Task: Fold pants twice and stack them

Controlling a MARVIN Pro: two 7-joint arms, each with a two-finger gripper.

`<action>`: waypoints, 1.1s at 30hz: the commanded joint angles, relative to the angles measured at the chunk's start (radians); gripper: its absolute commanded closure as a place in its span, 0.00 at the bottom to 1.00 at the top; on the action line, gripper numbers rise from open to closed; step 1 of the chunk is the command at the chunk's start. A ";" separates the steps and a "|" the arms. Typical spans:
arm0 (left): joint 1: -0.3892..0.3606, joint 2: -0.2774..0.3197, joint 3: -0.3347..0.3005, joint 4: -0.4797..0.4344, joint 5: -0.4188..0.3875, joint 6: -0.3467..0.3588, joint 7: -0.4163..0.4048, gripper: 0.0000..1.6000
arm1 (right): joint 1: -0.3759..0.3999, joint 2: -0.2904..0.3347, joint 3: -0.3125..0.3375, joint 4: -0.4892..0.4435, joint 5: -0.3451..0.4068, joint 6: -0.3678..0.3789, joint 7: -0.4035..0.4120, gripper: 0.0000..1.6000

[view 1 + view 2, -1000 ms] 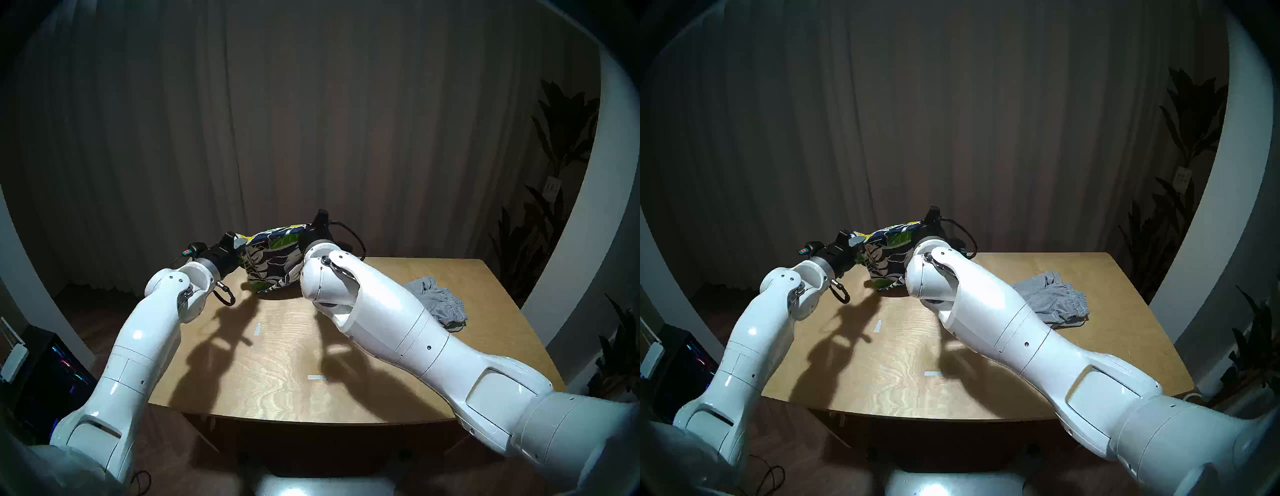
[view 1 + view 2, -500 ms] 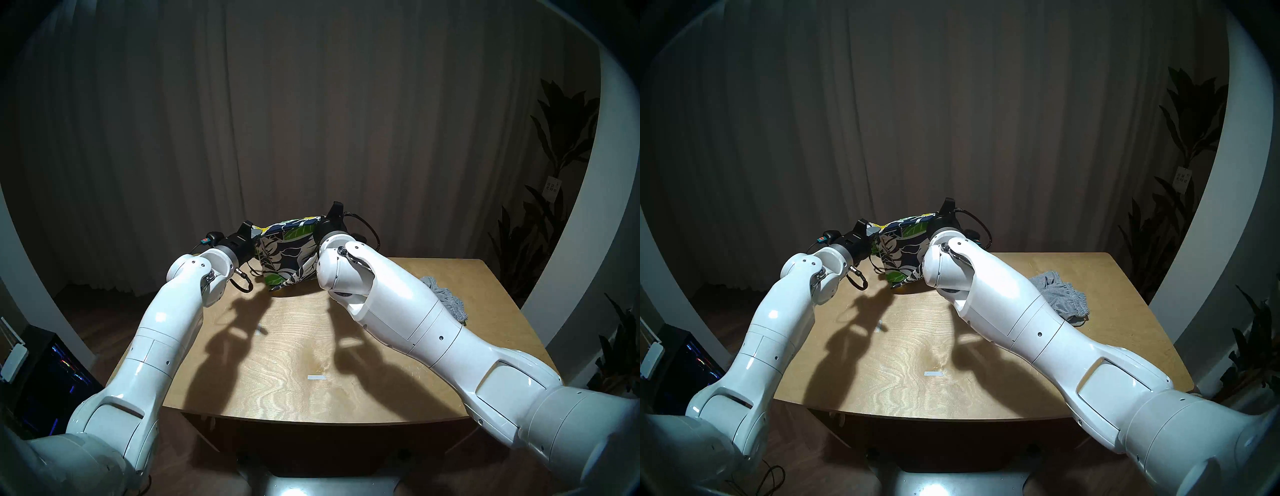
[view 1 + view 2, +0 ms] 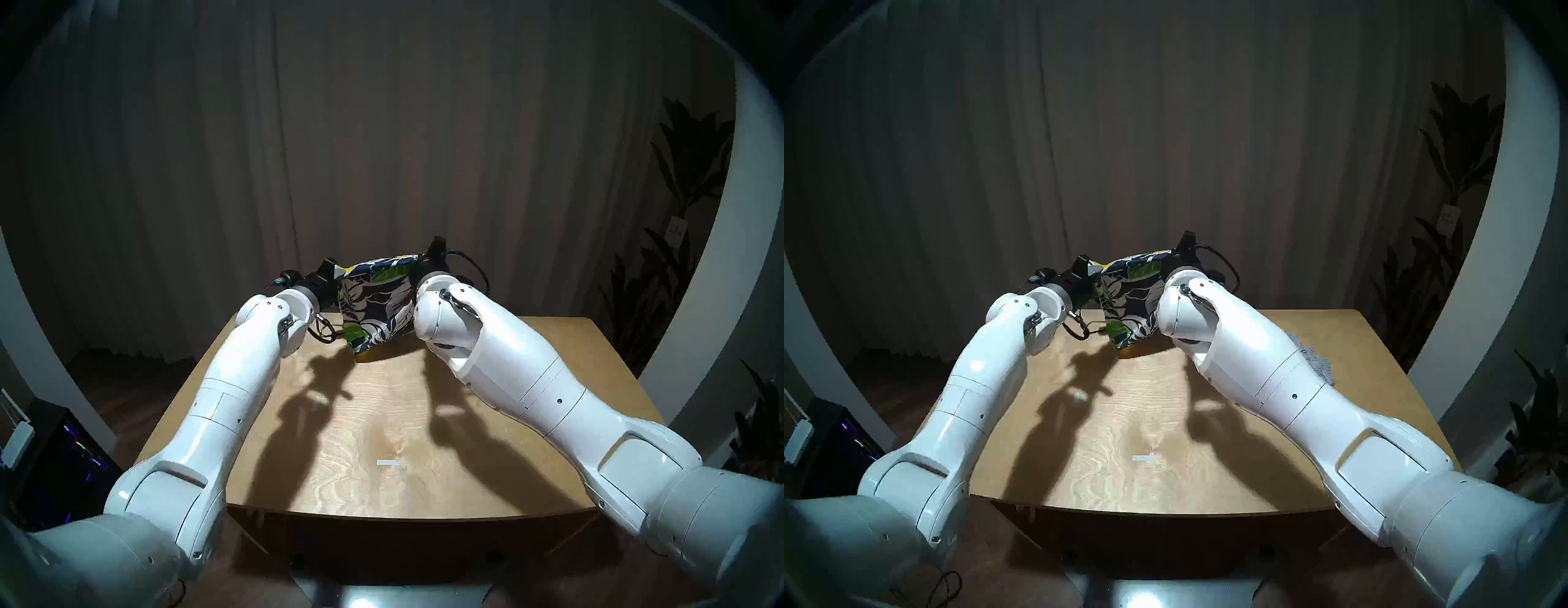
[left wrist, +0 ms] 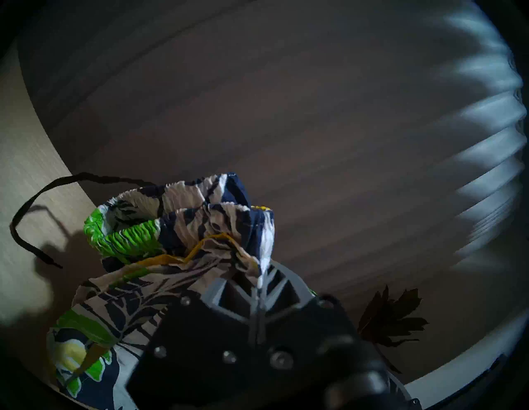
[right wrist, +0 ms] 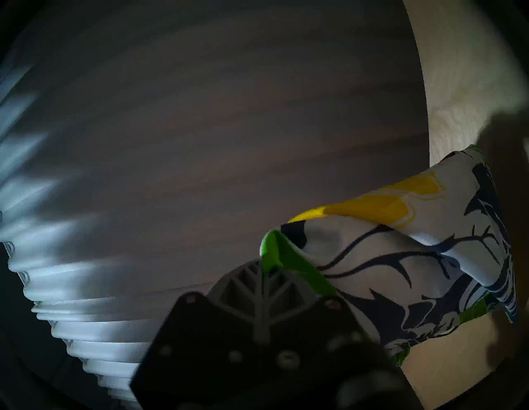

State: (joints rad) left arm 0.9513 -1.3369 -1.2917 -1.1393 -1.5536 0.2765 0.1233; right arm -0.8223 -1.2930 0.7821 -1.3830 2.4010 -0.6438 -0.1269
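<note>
The navy floral shorts [image 3: 377, 297] [image 3: 1129, 297] hang folded between my two grippers above the far edge of the wooden table [image 3: 382, 429], with the lower corner at or just above the tabletop. My left gripper [image 3: 335, 271] [image 4: 259, 283] is shut on the gathered waistband end [image 4: 183, 223], and the dark drawstring [image 4: 28, 206] dangles loose. My right gripper [image 3: 428, 259] [image 5: 262, 275] is shut on the other end of the shorts [image 5: 400, 257]. The grey shorts [image 3: 1316, 361] lie on the table's right side. My right forearm hides nearly all of them.
Two small pale tape marks [image 3: 388, 463] [image 3: 318, 401] are on the tabletop. A dark curtain hangs behind the table. Plants [image 3: 679, 254] stand at the right. A computer case [image 3: 63, 458] sits on the floor at the left.
Both arms have carried the floral shorts to the right and slightly higher. The right forearm now covers most of the grey shorts.
</note>
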 commanded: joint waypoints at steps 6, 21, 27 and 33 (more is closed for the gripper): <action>-0.152 -0.089 0.022 0.111 0.054 -0.010 -0.014 1.00 | 0.039 0.085 0.068 0.004 -0.005 0.017 0.010 1.00; -0.268 -0.211 0.077 0.279 0.102 -0.015 -0.032 1.00 | 0.018 0.196 0.134 0.013 0.001 0.041 0.001 1.00; -0.323 -0.261 0.108 0.366 0.115 -0.016 -0.043 1.00 | -0.003 0.246 0.160 0.009 0.005 0.048 -0.001 1.00; -0.358 -0.302 0.129 0.437 0.124 -0.021 -0.064 1.00 | -0.029 0.293 0.186 -0.004 0.013 0.056 -0.003 1.00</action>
State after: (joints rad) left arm 0.6920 -1.5978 -1.1681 -0.7606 -1.4406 0.2726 0.0788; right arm -0.8427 -1.0898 0.9111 -1.3697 2.4102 -0.5871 -0.1453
